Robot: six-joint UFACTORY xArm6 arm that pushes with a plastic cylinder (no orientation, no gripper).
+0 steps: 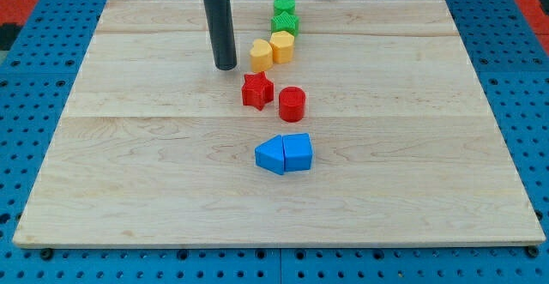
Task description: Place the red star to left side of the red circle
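The red star (256,90) lies near the board's middle, just left of and slightly above the red circle (292,104); a narrow gap separates them. My tip (226,65) stands on the board up and to the left of the red star, apart from it, and left of the yellow blocks.
Two yellow blocks (262,55) (282,46) sit above the red star. A green star (285,22) and a green block (284,6) lie at the view's top. Two blue blocks (270,155) (298,152) touch below the red circle. The wooden board (129,164) rests on a blue pegboard.
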